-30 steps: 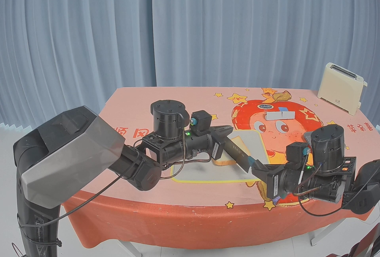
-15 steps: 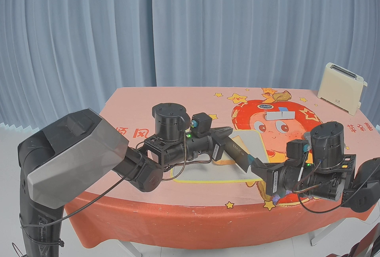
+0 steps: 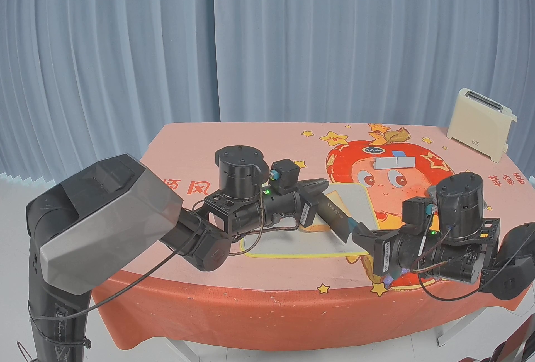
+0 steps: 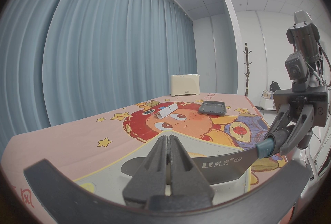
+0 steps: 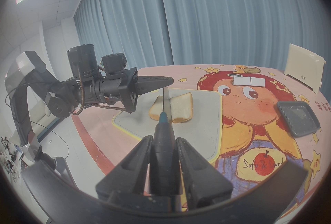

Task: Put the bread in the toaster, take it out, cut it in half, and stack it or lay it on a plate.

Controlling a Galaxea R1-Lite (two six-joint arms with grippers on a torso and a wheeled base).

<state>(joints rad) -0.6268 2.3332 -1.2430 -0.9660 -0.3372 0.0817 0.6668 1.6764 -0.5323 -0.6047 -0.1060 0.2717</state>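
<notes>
Gripping knife (image 3: pixel 336 211), R claw (image 5: pixel 162 142) horiz., at bread (image 5: pixel 180 107)

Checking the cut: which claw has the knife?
The right claw, shut on the knife handle. The left claw is shut on nothing, its tip by the bread.

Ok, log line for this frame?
stage: cutting | right gripper: shut on knife | blade: on bread, on board | left gripper: shut, by bread

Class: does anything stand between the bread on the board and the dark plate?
Nothing lies on the tablecloth between the bread and the plate. The knife, held by the right gripper, stands over the bread, though, and the shut left gripper hovers above it.
</notes>
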